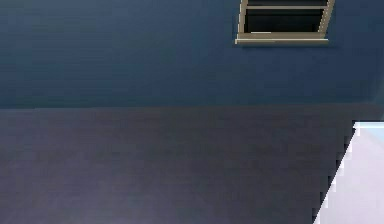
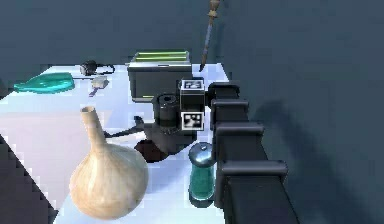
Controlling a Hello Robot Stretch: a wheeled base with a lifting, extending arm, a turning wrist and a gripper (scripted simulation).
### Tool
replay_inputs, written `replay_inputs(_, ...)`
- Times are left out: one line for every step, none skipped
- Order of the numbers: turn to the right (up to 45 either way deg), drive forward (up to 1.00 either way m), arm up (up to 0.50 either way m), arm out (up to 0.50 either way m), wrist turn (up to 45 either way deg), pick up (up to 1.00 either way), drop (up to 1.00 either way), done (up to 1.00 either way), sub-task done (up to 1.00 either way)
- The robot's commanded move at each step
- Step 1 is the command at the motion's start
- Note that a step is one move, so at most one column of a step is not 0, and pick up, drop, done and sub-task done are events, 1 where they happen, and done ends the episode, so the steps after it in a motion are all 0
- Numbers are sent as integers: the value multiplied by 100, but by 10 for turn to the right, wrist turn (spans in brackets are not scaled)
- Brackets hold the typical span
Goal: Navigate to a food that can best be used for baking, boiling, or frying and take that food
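A dark blue wall point(image 1: 120, 50) with a framed window point(image 1: 285, 20) stands beyond a dark grey floor point(image 1: 150, 160). In the arm side view, the dark arm point(image 2: 250, 170) reaches over a white table point(image 2: 50, 125). A tan, long-necked vase point(image 2: 105, 172) stands at the table's near edge, with a teal shaker point(image 2: 203, 172) beside the arm. A green-topped box point(image 2: 160, 75) sits along the far edge, and a teal dish point(image 2: 45, 83) at the far left corner. The gripper point(image 2: 143, 133) is above a dark brown lump point(image 2: 152, 151), possibly the food, which lies mid-table between vase and shaker. The state of the fingers, and whether they hold anything, cannot be told.
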Motion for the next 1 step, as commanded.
replay_inputs(0, 0, 0, 0, 270, 0, 0, 0, 0)
